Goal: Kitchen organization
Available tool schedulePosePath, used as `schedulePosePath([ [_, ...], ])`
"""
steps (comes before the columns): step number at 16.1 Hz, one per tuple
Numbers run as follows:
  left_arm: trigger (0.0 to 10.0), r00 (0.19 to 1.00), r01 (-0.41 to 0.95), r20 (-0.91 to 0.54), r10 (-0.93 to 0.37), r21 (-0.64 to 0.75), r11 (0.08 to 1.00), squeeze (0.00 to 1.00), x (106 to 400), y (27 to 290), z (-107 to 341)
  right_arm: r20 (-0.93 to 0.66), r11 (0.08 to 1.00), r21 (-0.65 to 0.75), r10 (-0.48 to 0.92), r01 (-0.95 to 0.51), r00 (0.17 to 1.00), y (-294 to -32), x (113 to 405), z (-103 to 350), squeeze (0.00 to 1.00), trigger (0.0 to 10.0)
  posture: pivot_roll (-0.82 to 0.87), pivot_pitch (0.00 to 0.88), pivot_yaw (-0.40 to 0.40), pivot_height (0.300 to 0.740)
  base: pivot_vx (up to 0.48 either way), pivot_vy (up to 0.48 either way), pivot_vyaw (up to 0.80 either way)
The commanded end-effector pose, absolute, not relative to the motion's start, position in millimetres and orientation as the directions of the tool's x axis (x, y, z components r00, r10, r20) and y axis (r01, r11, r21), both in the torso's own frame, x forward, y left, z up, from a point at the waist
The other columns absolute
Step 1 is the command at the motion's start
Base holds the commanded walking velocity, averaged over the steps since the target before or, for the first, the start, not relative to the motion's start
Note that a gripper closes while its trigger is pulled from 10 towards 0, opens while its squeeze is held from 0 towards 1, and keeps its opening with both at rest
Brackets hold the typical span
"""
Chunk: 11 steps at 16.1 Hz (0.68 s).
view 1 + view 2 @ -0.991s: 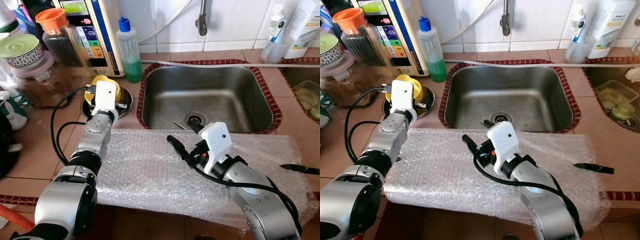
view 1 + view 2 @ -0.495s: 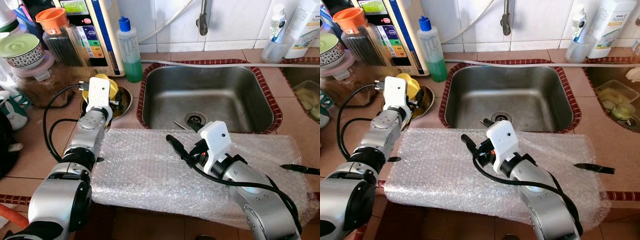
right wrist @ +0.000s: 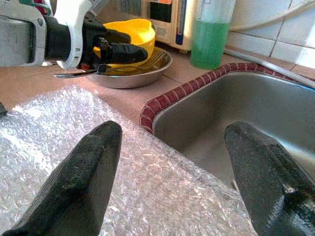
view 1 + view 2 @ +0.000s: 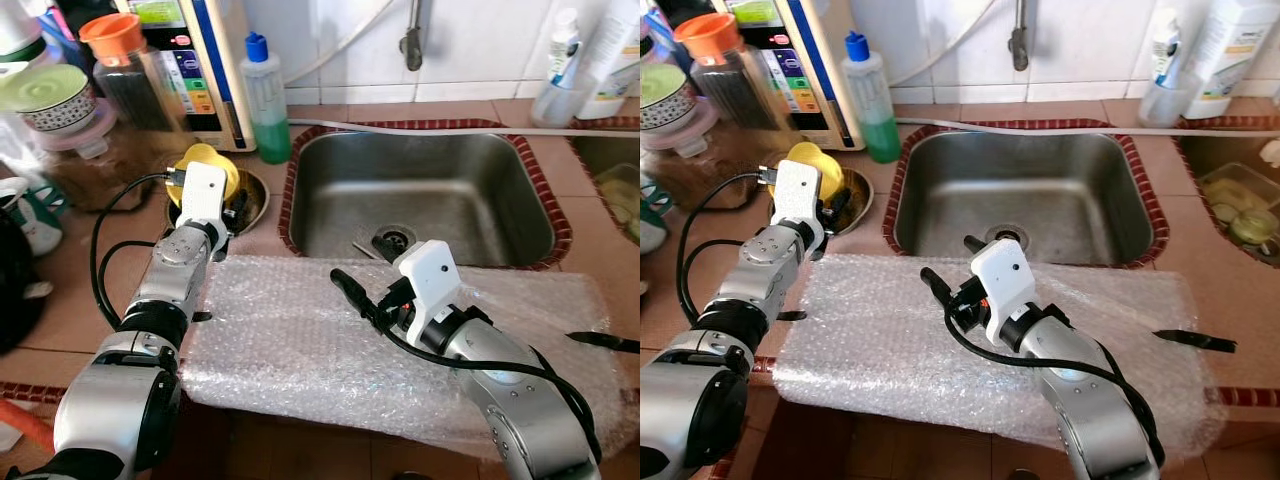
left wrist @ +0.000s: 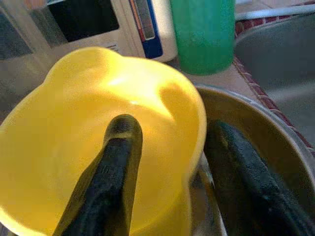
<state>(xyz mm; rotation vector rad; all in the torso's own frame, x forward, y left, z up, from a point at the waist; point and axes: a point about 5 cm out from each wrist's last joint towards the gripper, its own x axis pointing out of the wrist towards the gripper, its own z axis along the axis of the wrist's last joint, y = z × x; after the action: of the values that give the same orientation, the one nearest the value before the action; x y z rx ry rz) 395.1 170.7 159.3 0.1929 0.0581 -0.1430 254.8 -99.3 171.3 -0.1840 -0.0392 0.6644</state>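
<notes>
Between the two black fingers of the left gripper (image 5: 167, 162) the rim of a yellow cup (image 5: 74, 147) is straddled: one finger (image 5: 110, 172) lies inside the cup, the other outside it, within a shallow steel dish (image 3: 133, 73). The fingers are parted about the cup wall; whether the wall is actually pinched cannot be told. One cup is seen, bright yellow, glossy, with a wavy lip, leaning tilted in the single dish, where a fork also rests. Just beyond the cup stand one bottle of green liquid (image 4: 264, 100) with a blue cap and one white appliance (image 4: 205, 60) with a blue stripe. Beside the dish, toward the right arm, lies one steel sink (image 4: 430, 195) with a dark red border. Nearer the robot than the dish, one sheet of bubble wrap (image 4: 290, 340) is spread over the tiled counter (image 4: 80, 270). Over this sheet the right gripper (image 3: 172, 182) is held, its two fingers spread wide with nothing between them. One small black object (image 4: 1195, 341) is seen at the sheet's far right edge. Several jars are crowded at the far left.
</notes>
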Motion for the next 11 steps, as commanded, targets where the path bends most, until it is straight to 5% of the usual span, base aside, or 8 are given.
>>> schedulePosePath([
  [1,0.0,0.984,0.17,-0.092,-0.153,0.209,0.963,0.0,393.1,172.1,155.7,-0.016,0.759,-0.193,0.631,-0.622,0.776,-96.4,254.8,173.4,0.0,10.0,-0.37,0.127,0.123,0.74,0.0,0.0,0.0],
  [11,0.0,0.982,0.186,-0.01,-0.19,0.256,0.949,0.0,389.2,178.2,164.7,-0.013,0.759,-0.194,0.632,-0.622,0.775,-97.3,256.8,172.5,0.0,10.0,-0.36,0.118,0.123,0.74,0.0,0.0,0.0],
])
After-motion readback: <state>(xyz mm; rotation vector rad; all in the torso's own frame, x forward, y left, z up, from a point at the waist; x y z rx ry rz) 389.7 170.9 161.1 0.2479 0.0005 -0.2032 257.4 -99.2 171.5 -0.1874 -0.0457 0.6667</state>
